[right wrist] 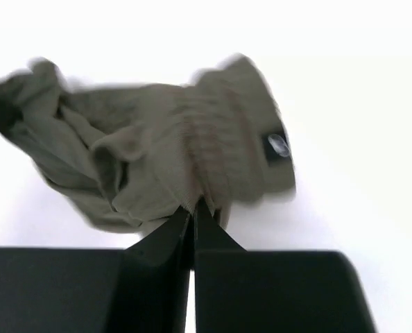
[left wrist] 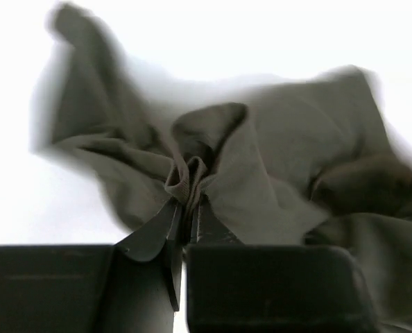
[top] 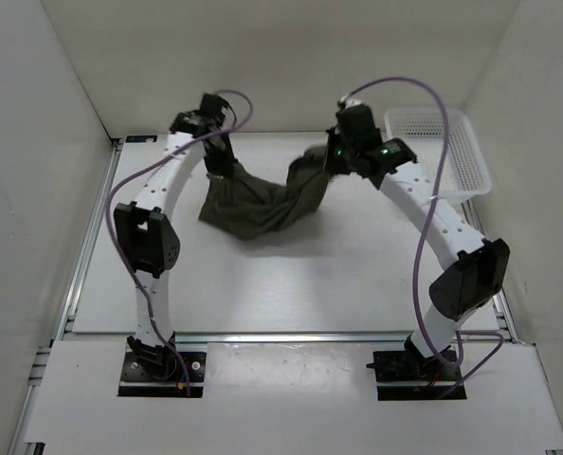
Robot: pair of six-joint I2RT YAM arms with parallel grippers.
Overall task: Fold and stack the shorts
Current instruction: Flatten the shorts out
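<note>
The dark olive-green shorts [top: 263, 201] hang bunched between my two grippers above the far middle of the table, sagging in the middle. My left gripper [top: 221, 167] is shut on a fold of the fabric at the left end; the left wrist view shows the cloth [left wrist: 275, 166] pinched at its fingertips [left wrist: 186, 201]. My right gripper [top: 335, 161] is shut on the gathered waistband at the right end; the right wrist view shows the ribbed band [right wrist: 213, 152] with a small dark label [right wrist: 277, 146] at its tips [right wrist: 193, 205].
A white mesh basket [top: 452, 152] stands at the far right edge of the table, close behind my right arm. White walls enclose the table on the left, back and right. Purple cables loop over both arms.
</note>
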